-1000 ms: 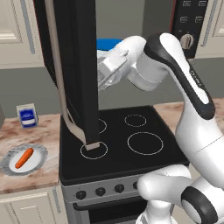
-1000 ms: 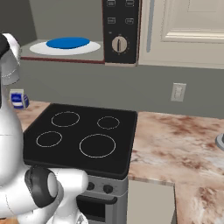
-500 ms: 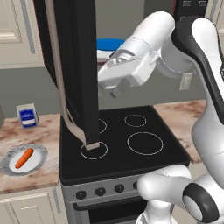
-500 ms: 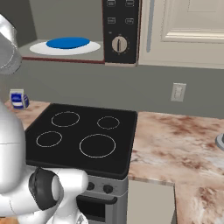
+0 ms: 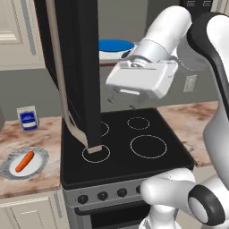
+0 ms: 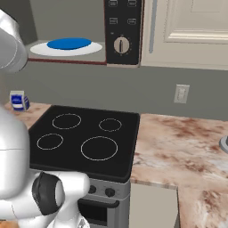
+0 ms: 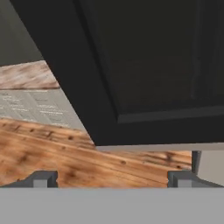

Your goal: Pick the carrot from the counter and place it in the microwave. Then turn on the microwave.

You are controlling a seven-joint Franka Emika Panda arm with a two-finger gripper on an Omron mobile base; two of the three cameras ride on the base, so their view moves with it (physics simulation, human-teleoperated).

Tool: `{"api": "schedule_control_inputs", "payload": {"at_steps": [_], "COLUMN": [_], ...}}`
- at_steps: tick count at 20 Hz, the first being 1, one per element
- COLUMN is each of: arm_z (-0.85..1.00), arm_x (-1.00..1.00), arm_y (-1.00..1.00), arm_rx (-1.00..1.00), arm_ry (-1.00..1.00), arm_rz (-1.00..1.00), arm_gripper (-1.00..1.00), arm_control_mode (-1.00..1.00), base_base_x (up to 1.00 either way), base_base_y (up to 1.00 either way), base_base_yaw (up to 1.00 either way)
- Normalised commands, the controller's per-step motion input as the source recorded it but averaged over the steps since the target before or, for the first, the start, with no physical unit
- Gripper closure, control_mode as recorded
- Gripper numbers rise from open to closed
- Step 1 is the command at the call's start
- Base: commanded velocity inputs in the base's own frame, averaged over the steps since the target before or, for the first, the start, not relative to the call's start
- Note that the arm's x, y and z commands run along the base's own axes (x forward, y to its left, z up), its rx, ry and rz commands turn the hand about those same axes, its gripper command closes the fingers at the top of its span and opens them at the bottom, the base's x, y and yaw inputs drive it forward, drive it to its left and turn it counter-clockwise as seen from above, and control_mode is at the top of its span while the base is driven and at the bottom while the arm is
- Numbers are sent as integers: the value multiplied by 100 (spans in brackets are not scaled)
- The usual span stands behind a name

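On the pinkish marbled worktop [image 5: 44, 176] at far left, the stubby, smooth orange carrot [image 5: 24, 161] lay on a grey plate [image 5: 9, 167]. The tool [image 7: 111, 178] stood wide and empty above the glossy black stovetop [image 5: 147, 154]. Swinging left, it risked clipping the microwave's open door [image 5: 78, 67].

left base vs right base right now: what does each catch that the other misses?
Left base: the carrot lying on a small plate on the counter left of the stove, the open microwave door swung out over the stovetop, and the gripper above the burners.

Right base: the microwave's control panel with its round knob and the counter stretch right of the stove.

Both: the black stovetop, the blue-and-white plate in the microwave, the small blue carton.
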Motion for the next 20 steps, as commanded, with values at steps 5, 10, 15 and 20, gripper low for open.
{"api": "schedule_control_inputs", "payload": {"at_steps": [5,10,15,20], "arm_z": [-65,-62,-56,-48], "arm_x": [0,-5,-31,-15], "arm_y": [0,0,0,0], "arm_rx": [-12,-12,-3,-3], "arm_ry": [-8,-11,-15,-14], "arm_rz": [3,2,4,2], "arm_gripper": [-100,-100,-100,-100], "arm_control_mode": [-100,-100,-100,-100], "base_base_x": [0,0,0,0], "base_base_y": [0,0,0,0], "base_base_yaw": [0,0,0,0]}}
